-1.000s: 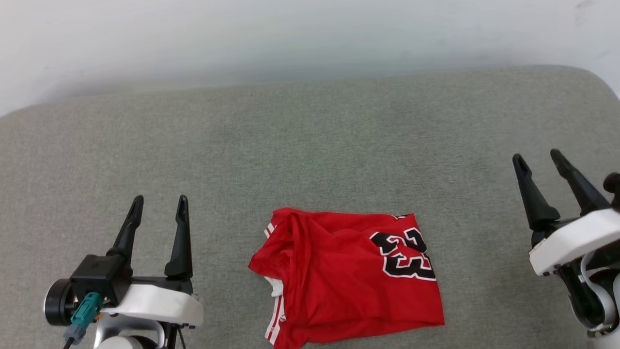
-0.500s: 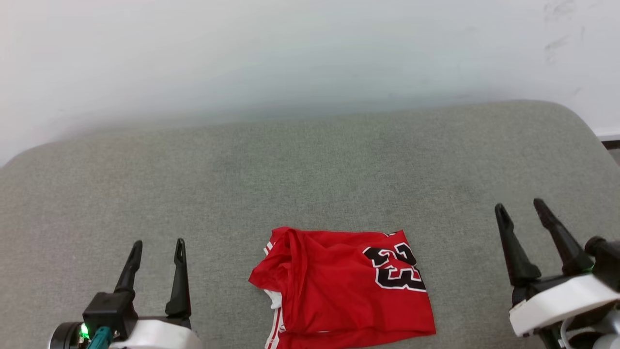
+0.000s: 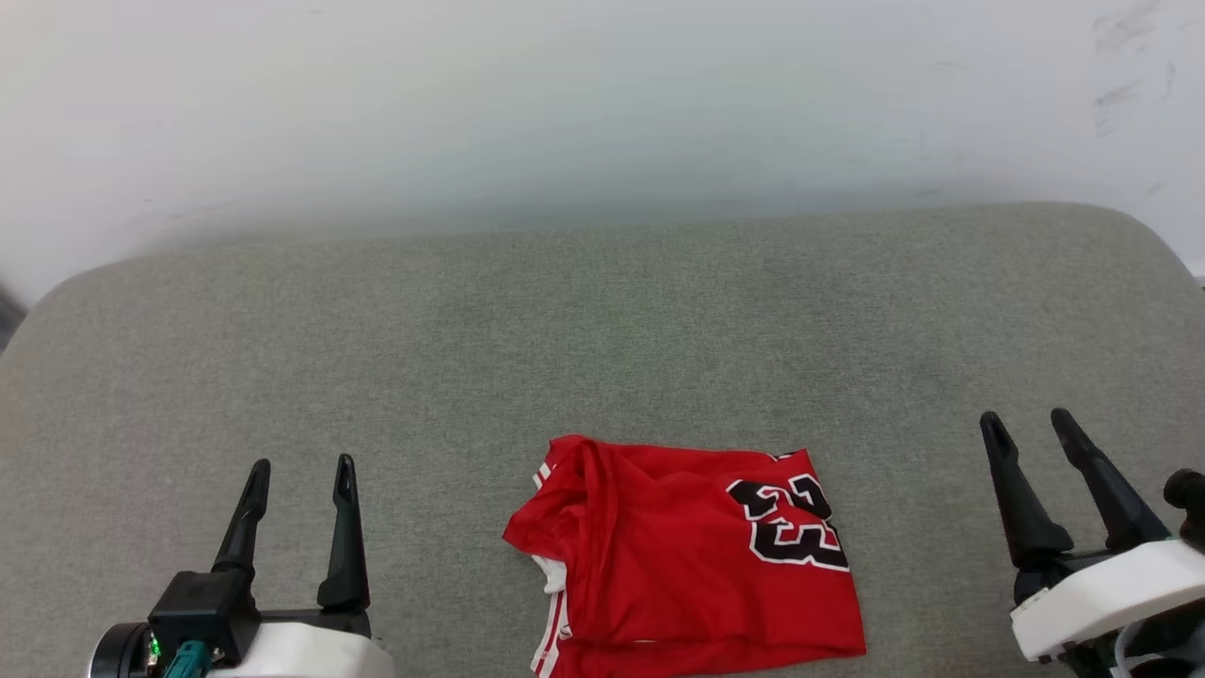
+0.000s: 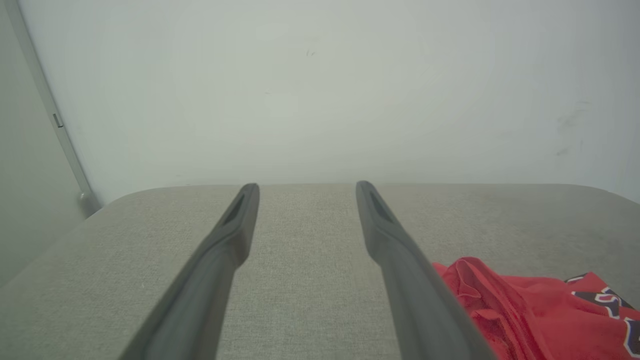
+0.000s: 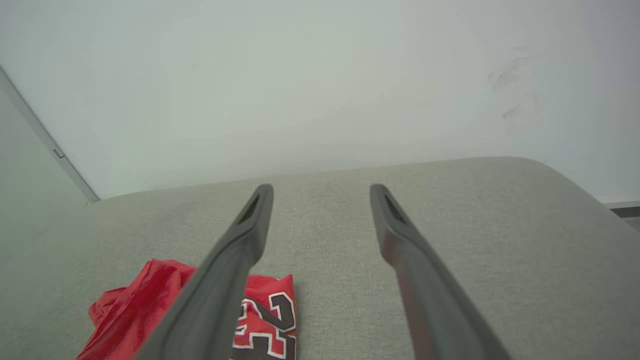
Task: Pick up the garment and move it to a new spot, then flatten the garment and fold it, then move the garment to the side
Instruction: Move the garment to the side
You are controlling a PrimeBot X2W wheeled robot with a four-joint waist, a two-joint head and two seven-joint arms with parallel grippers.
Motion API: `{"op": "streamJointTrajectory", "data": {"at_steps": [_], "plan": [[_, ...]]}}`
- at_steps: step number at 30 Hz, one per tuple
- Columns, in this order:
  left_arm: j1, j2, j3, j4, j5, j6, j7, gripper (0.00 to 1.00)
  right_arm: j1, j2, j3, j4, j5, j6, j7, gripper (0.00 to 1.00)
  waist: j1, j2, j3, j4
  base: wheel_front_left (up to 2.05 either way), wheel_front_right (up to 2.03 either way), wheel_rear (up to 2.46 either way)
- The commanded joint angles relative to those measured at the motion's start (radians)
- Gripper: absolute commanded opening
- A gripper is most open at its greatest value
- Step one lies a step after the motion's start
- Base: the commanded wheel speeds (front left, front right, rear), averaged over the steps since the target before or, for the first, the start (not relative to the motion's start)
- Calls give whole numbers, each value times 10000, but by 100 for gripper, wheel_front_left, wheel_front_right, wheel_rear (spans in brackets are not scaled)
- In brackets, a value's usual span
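Grey bench (image 3: 602, 330) holds the folded garment (image 3: 687, 565) at six o'clock. The left end effector (image 3: 302, 464) at eight and right end effector (image 3: 1024, 417) at four are both spread and empty, likely staged to shift it aside.

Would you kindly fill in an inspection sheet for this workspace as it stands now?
Surface: grey fabric pad, jersey lying on it.
Job's things: red jersey, roughly folded, creased, "23" print up, near the front edge.
Clutter: nothing seen.
Grippers: left gripper open, empty, left of the jersey; right gripper open, empty, right of it; both apart from it.
Cables: teal connector at the left wrist.
Surroundings: pale wall behind, scuffs upper right.
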Motion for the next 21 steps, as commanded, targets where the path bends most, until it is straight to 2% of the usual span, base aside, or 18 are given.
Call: {"op": "streamJointTrajectory", "data": {"at_steps": [1, 7, 10, 15, 21], "plan": [[-147, -66, 64, -73, 90, -53, -68, 100, -24, -43, -211, 123, 344, 0, 236, 100, 1, 0, 99, 81, 0, 0, 0], [-515, -404, 276, -346, 317, -197, -63, 100, -342, -847, -1216, 1393, 2064, -1, 1916, 100, 1, 0, 527, 539, 0, 0, 0], [-687, -580, 349, -449, 466, -309, -59, 100, -509, -1211, -1289, 2229, 2723, 0, 3086, 100, 1, 0, 793, 799, 0, 0, 0], [-967, -919, 447, -536, 699, -561, -59, 100, -953, -1425, -648, 3210, 3786, 0, 4751, 100, 1, 0, 1334, 1234, 0, 0, 0], [-1338, -1330, 588, -382, 891, -928, -60, 100, -1713, -1269, 335, 3840, 4916, -1, 5432, 100, 1, 0, 1914, 1623, 0, 0, 0]]}}
